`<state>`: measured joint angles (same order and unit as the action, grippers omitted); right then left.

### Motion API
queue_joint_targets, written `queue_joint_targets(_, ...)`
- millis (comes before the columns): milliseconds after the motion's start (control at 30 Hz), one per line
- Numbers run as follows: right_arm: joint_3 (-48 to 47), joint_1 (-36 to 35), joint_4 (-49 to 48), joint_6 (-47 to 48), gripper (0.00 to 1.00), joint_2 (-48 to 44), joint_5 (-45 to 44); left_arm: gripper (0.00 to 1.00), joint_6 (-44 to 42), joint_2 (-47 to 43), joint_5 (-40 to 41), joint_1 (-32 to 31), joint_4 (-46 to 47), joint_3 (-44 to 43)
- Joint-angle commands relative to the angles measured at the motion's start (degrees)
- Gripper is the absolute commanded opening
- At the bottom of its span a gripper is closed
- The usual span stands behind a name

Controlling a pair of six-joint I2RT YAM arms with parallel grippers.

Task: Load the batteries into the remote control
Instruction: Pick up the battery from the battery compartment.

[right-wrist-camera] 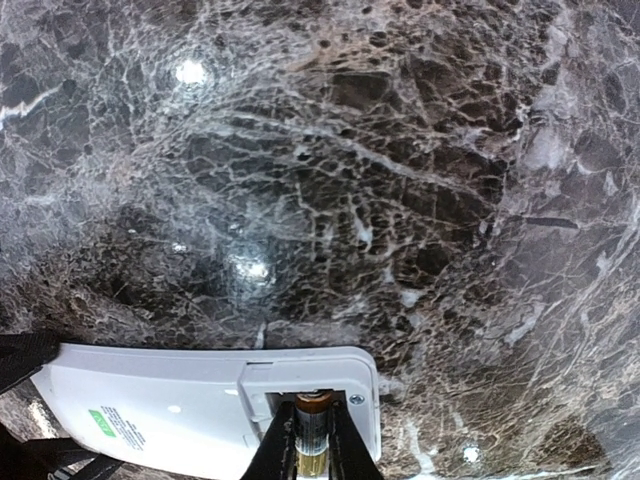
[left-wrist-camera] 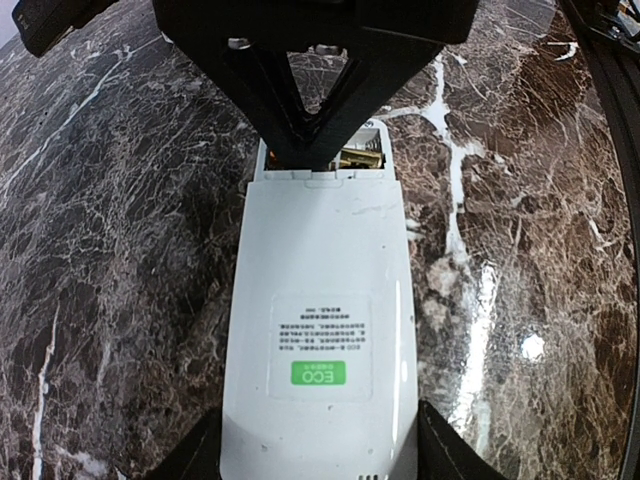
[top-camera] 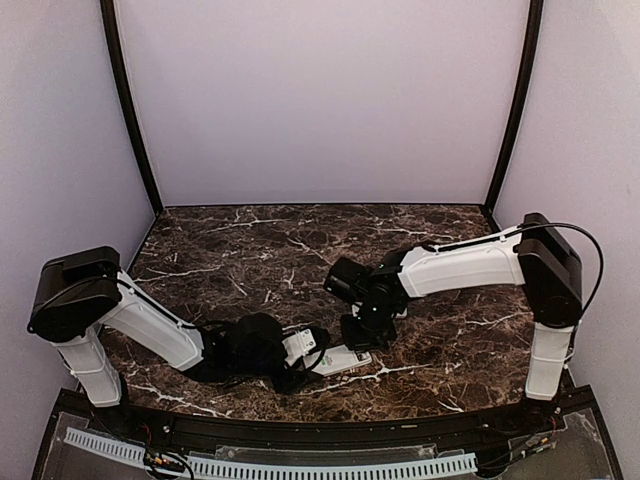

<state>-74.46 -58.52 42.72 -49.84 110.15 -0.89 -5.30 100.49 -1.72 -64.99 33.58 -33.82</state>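
At the open compartment [right-wrist-camera: 352, 385] end of the remote control [left-wrist-camera: 320, 340], lying back-up on the table [top-camera: 250, 245], the right gripper [right-wrist-camera: 312, 440] pinches a battery [right-wrist-camera: 313, 422] (insertion underway). The left gripper [left-wrist-camera: 318, 462] clamps the opposite end. Next, probably: press the battery flat, aligned.

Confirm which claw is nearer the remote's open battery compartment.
Right. The right claw is down in the battery compartment, pinching a battery there; the left claw clamps the remote control at its opposite end, away from the opening.
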Motion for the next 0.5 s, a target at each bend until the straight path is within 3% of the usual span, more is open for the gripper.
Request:
queue_joint_targets(0, -1.1, -0.1, 5.8, 0.7, 0.12, 5.9, -5.1, 0.07, -0.9, 0.6, -0.3, -0.9, -6.1, 0.2)
queue_joint_targets(100, -1.2, -0.2, 6.2, 1.2, 0.11, 5.8, -5.3, 0.07, -0.9, 0.5, -0.1, -0.9, -6.2, 0.2)
queue_joint_targets(267, -1.8, -0.4, 6.7, 2.1, 0.0, 6.2, -4.9, 0.07, -0.9, 0.6, -0.1, -1.0, -6.3, 0.1)
queue_joint_targets(467, -2.9, -0.4, 6.4, 5.0, 0.0, 2.0, -5.6, 0.07, -0.9, 0.6, 0.2, -1.0, -6.6, 0.1)
